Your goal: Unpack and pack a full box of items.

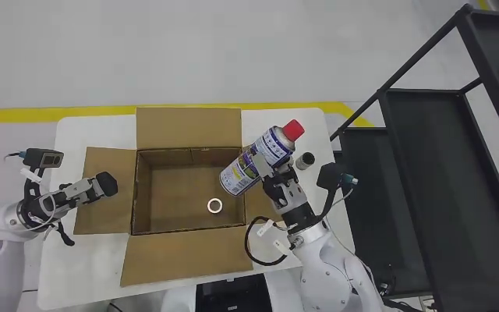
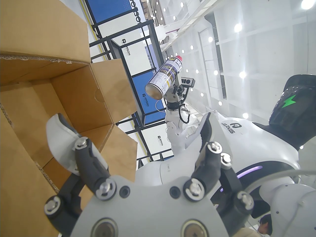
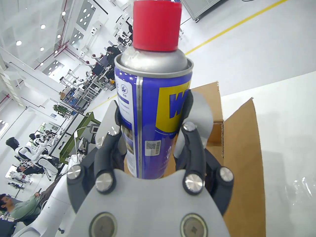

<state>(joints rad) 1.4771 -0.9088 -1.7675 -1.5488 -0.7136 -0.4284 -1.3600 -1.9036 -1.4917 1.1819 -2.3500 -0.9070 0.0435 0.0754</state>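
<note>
Spray can [image 1: 256, 161] was pinched in the right claw [image 1: 270, 179]. It was tilted, with the red cap [image 1: 293, 129] toward far right and the base hanging over the right wall of the box [image 1: 187, 129]. Right wrist view showed the fingers [image 3: 197, 110] clamped on the label, cap clear of them. Left claw [image 1: 104, 185] was spread and empty over the left flap. Box sat open on the desk [image 1: 93, 129], with one small ring [image 1: 214, 205] on its floor near the front wall. Small cylinder [image 1: 305, 161] stood on the desk right of the box.

Couldn't tell whether the can was going in or coming out. My read:
- **Clearance:** keep the base above the right wall until fully across, since the tilt puts the low end nearest the cardboard.
- **If going in:** level it first and set it down away from the ring.
- **If coming out:** pick a bare desk spot clear of the cylinder.
- **Grip:** it looked around the middle of the can, so slow wrist moves to avoid slip.
</note>
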